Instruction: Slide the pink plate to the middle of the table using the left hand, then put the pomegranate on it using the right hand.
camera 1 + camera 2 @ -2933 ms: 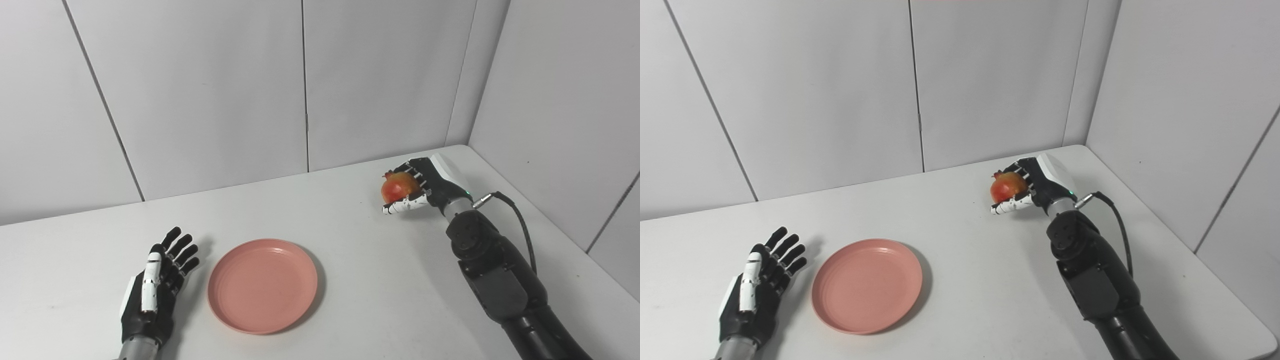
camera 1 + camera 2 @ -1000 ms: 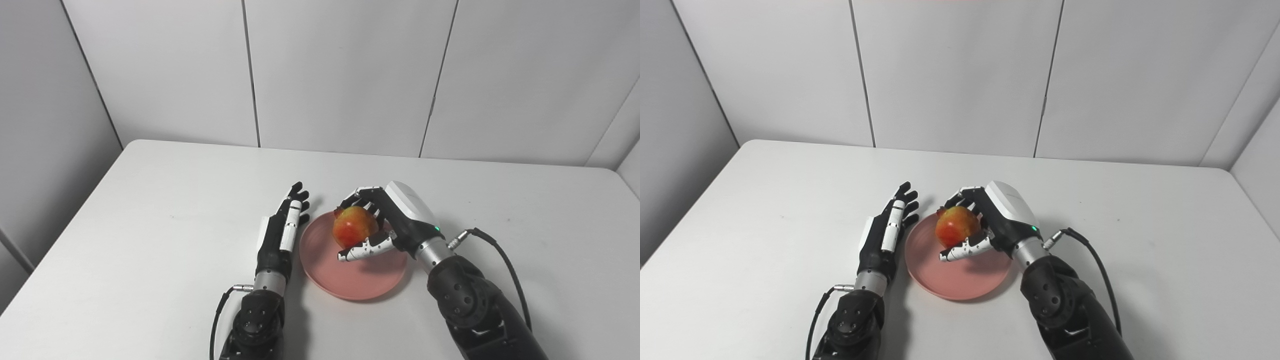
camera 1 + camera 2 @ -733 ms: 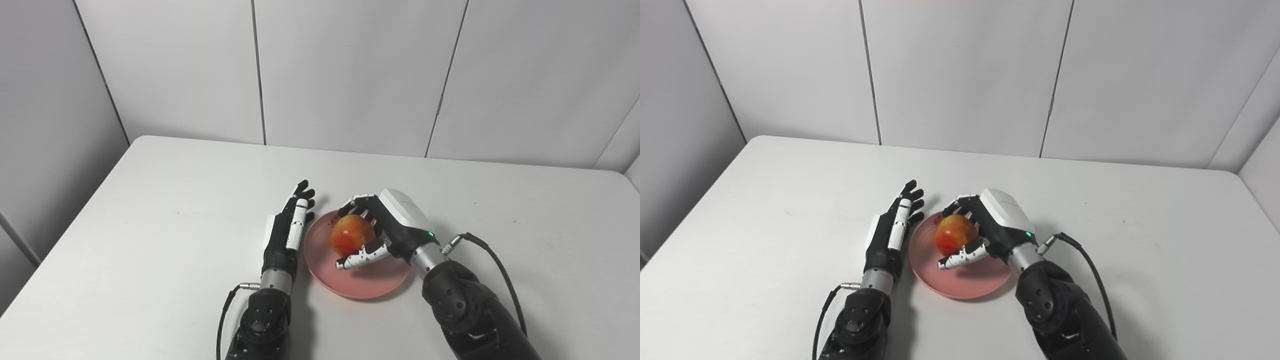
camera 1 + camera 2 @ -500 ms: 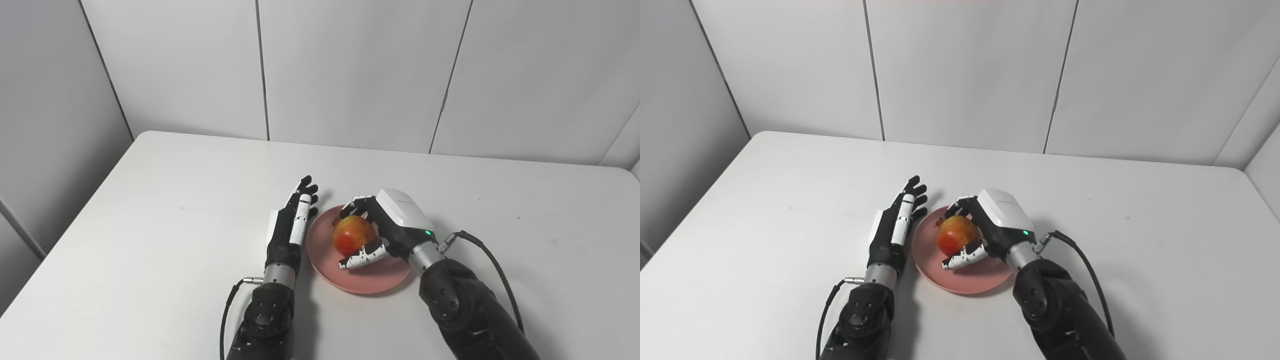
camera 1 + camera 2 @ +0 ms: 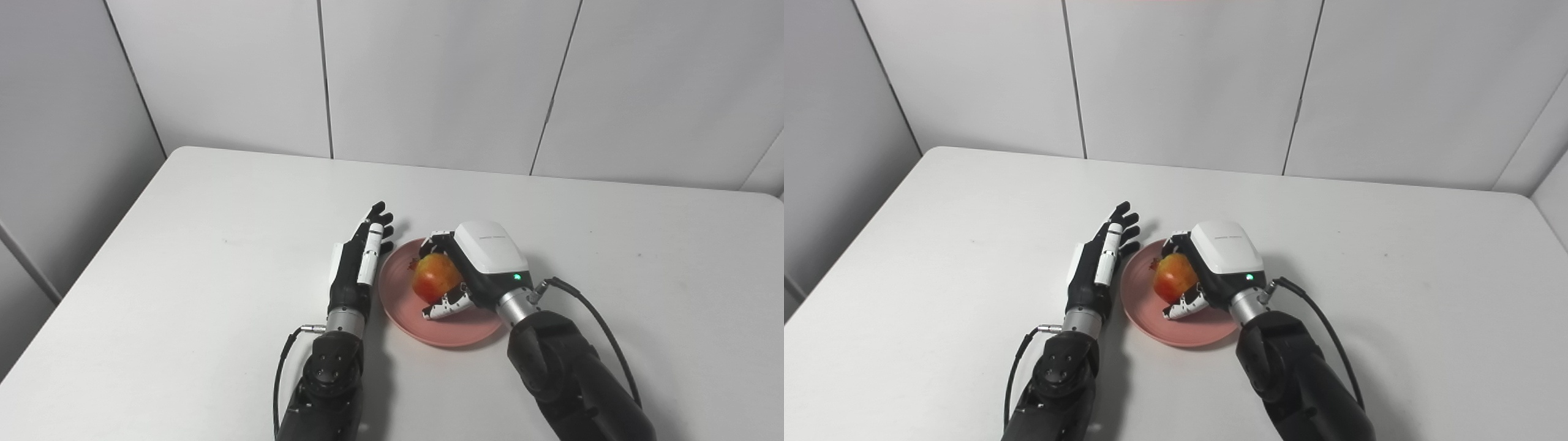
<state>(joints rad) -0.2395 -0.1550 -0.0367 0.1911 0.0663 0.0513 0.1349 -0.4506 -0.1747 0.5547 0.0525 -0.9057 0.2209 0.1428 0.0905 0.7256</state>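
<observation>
Both hands flank the pink plate (image 5: 449, 324): right hand (image 5: 474, 269) grips pomegranate (image 5: 435, 277), left hand (image 5: 358, 263) open.

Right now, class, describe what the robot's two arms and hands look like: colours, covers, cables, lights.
Both arms are black with silver wrists. The left hand has black fingers and white plates; the right hand has a white back cover and a green light. A black cable loops from each wrist.

Pink plate (image 5: 442, 324): round, shallow, raised rim, set flat near middle of white table. Pomegranate (image 5: 435, 277): round, red with yellow-orange patches, small crown turned toward far left, positioned over plate's inner area, partly covered on right side; contact with plate surface cannot be told.
</observation>
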